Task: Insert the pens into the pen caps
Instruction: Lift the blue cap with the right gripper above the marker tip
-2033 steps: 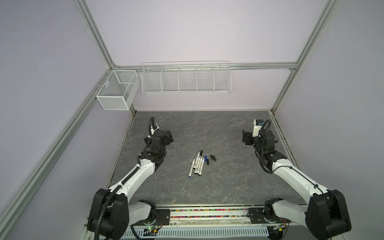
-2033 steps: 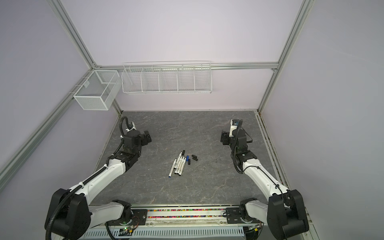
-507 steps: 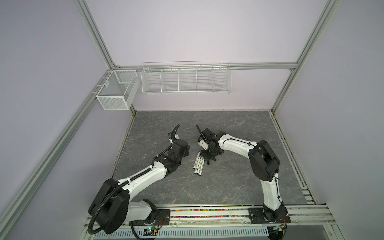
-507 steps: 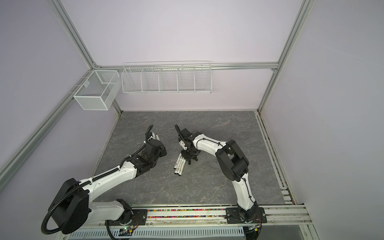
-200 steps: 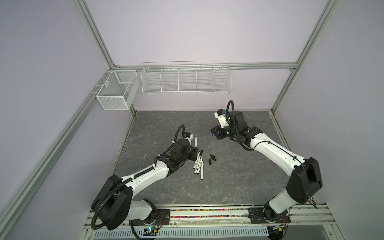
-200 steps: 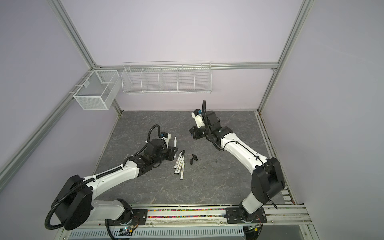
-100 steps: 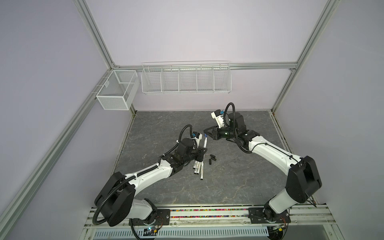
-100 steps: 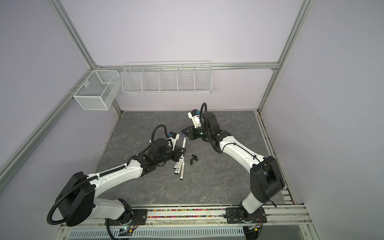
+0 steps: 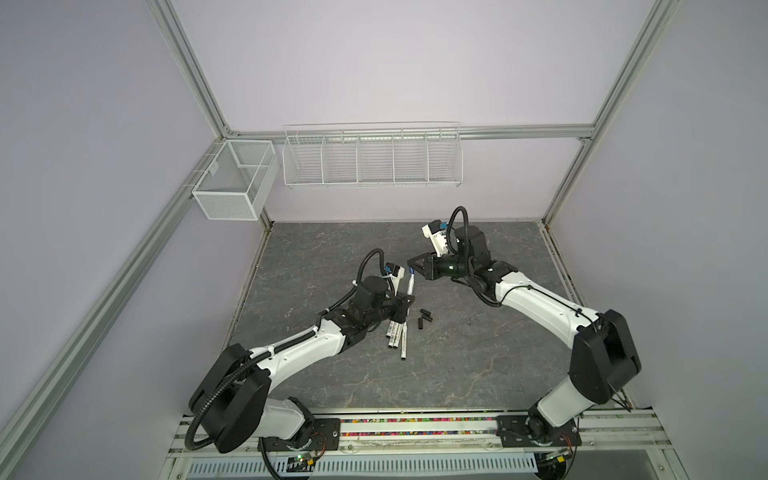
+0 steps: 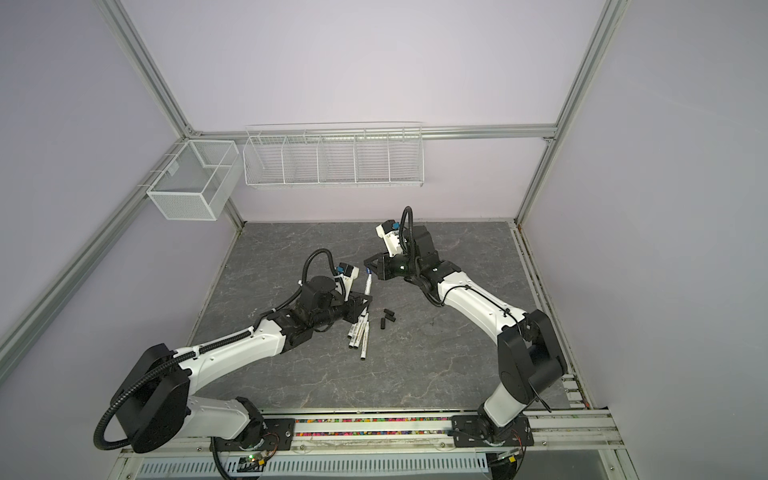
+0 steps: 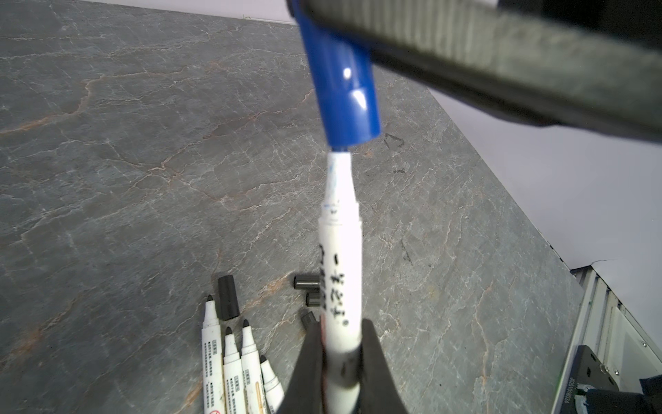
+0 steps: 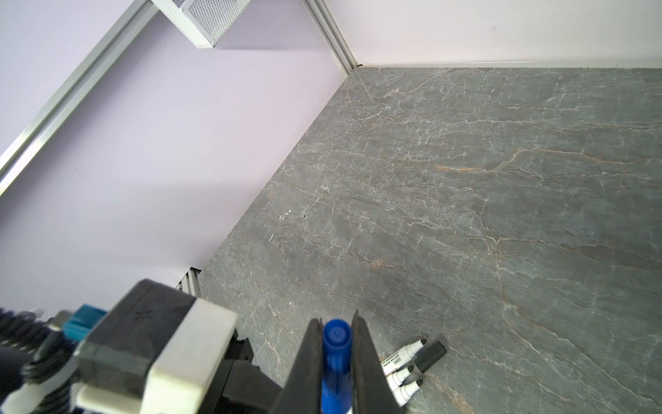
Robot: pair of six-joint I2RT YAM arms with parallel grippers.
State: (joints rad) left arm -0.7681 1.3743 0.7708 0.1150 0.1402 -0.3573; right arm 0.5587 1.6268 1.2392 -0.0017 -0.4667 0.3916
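Left gripper (image 11: 338, 344) clamps slim white marker pen (image 11: 340, 251) rearward, nib exposed. Right gripper (image 12: 336, 333) pinches stubby blue plastic cap (image 11: 344, 93) just ahead, for insertion.

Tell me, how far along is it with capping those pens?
None capped yet. In hand: the left tool grips the blue pen, the right tool grips the blue cap, tip just at the cap's mouth, not pushed home. Left: four black-tipped pens and four black caps lying on the table.

top views look down from afar; wrist views close, perhaps sharing pens (image 11: 232, 376).
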